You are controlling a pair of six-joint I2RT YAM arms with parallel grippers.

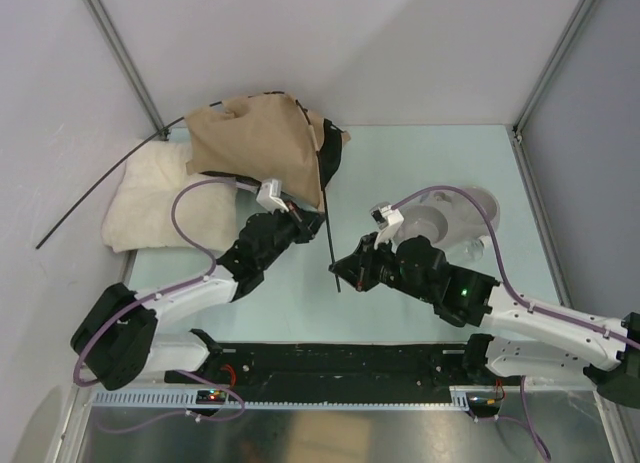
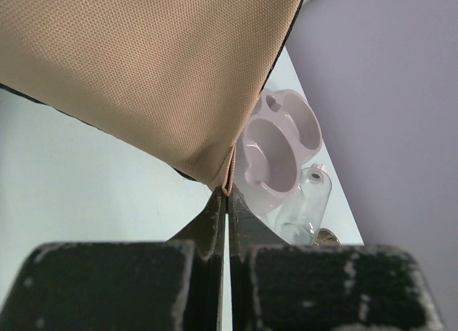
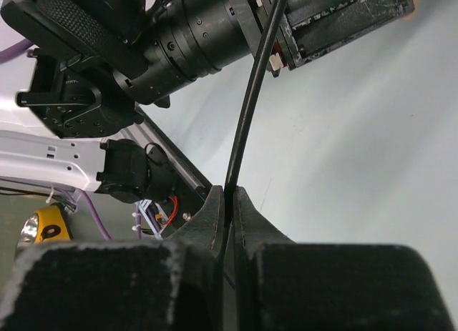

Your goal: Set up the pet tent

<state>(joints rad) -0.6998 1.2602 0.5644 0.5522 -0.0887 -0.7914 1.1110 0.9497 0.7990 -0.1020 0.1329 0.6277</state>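
Note:
The tan pet tent with black trim lies crumpled at the back left, partly on the cream cushion. My left gripper is shut on the tent's lower fabric corner, lifting it off the table. A thin dark pole runs from the tent's top edge down to my right gripper, which is shut on its lower end. A second dark pole arcs out of the tent to the left, past the cushion. The label patch and pompom are hidden.
A fluffy cream-white cushion lies at the left under the tent's edge. A pale double pet bowl with a clear bottle sits at the right, behind my right arm. Metal frame posts stand at the back corners.

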